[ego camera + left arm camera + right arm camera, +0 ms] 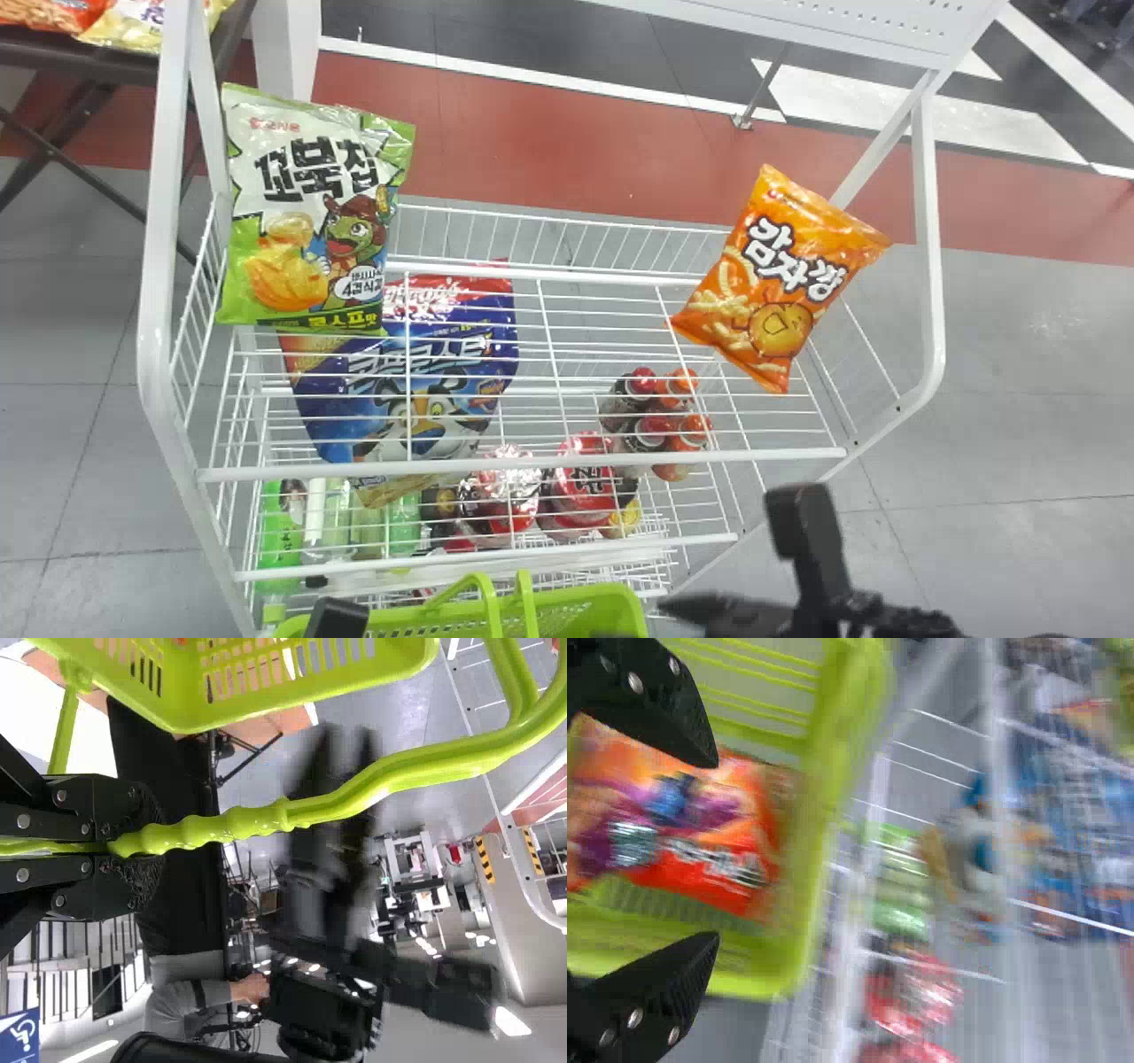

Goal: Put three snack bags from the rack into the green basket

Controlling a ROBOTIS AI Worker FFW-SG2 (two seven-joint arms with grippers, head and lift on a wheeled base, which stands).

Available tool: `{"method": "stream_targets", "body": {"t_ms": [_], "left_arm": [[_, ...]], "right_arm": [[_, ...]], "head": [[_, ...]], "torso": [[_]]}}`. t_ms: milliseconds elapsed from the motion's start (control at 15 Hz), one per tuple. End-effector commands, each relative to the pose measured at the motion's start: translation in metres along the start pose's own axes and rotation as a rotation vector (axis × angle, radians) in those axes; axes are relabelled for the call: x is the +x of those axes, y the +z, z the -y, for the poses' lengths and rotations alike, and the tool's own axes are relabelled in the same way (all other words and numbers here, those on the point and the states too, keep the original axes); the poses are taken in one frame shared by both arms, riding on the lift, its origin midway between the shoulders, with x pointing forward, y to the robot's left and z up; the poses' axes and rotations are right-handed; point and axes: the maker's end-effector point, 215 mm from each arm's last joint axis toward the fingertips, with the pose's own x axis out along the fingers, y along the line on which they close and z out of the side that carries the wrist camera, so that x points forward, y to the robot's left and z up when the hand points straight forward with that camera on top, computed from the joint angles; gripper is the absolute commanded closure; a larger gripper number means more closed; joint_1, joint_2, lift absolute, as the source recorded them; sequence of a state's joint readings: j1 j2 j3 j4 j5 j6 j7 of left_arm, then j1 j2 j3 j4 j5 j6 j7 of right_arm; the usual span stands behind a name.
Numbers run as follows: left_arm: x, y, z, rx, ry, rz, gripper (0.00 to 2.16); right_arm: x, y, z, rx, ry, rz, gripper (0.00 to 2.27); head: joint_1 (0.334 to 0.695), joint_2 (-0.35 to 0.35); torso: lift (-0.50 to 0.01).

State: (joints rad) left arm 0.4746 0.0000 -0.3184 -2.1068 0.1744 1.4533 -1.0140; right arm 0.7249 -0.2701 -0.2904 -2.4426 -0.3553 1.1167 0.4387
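Bright green plastic comes nearest: the basket (576, 611), at the bottom edge of the head view, with its handle (337, 806) running out to the left gripper (337, 618). In the left wrist view, the fingers of the left gripper (133, 846) are closed round the ridged grip of that handle. Just beside the basket's right end, in the head view, is the right gripper (726, 554), its fingers spread wide with nothing between them. The right wrist view looks past those fingers into the basket, where a red-orange snack bag (700, 833) lies against the slatted green wall. Beyond the basket stands the white wire rack (523, 462). Down among its lower tiers are green bottles (403, 523), red packages (580, 483) and a cluster of bottles with red and orange caps (673, 430). A large blue bag (416, 381) slants there too, seen through the wires of the top tier. Two more of the task's bags are up on that tier, well apart: a green-and-white snack bag (310, 213) nearly upright at the left end, overlapping part of the blue one, and an orange snack bag (780, 283) at the right end, tilted. Farther off, grey floor (1019, 354) gives way to a red band (549, 142), and at the far left a dark worktop (80, 58) carries orange and yellow packets (133, 27).
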Motion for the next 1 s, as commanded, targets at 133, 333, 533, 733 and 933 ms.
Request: {"method": "stream_targets", "body": {"t_ms": [133,333,533,733,933], "left_arm": [[0.002,-0.001,0.0,0.002,-0.001,0.006,1.41],[0.004,-0.002,0.0,0.001,-0.001,0.002,1.41],[0.006,-0.005,-0.002,0.002,0.008,-0.006,1.41],[0.007,-0.006,-0.002,-0.002,0.008,-0.01,1.41],[0.008,-0.004,0.001,-0.001,0.0,-0.027,1.41]], "right_arm": [[-0.028,0.144,0.046,-0.14,-0.157,0.527,0.08],[-0.033,0.192,0.106,-0.06,-0.317,0.736,0.08],[-0.034,0.228,0.161,-0.008,-0.512,0.848,0.09],[-0.019,0.248,0.202,0.004,-0.639,0.836,0.09],[-0.017,0.241,0.253,0.033,-0.798,0.774,0.09]], "head": [[0.695,-0.35],[0.695,-0.35],[0.695,-0.35],[0.695,-0.35],[0.695,-0.35]], "torso": [[0.0],[0.0],[0.0],[0.0],[0.0]]}}
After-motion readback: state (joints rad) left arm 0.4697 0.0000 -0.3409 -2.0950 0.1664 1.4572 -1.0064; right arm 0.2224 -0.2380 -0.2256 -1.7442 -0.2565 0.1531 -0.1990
